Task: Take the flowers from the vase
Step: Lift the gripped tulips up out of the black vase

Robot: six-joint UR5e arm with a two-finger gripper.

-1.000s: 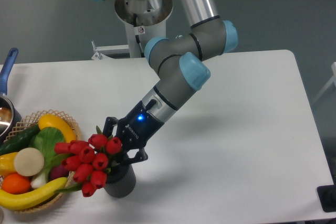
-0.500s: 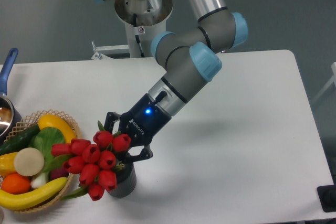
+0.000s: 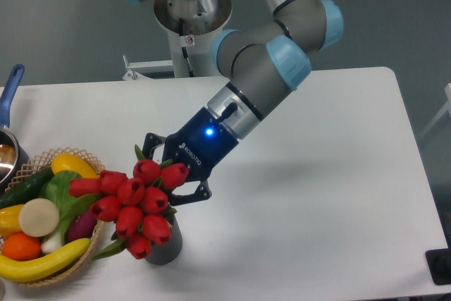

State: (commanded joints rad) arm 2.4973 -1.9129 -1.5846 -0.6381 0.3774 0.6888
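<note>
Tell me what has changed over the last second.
The gripper, jaws shut around the flowers, has risen and drawn toward the right, and the arm's elbow has lifted. The bunch rode up with it, though it still overlaps the vase. The vase and the fruit basket stayed put.

1. A white worktop (image 3: 317, 174) carries everything.
2. A woven wicker basket (image 3: 90, 244) sits at the worktop's front left corner, holding bananas (image 3: 42, 262), a cucumber (image 3: 25, 187), an orange (image 3: 21, 246) and leafy greens (image 3: 60, 192).
3. A blue-handled pot (image 3: 8, 149) stands at the left edge.
</note>
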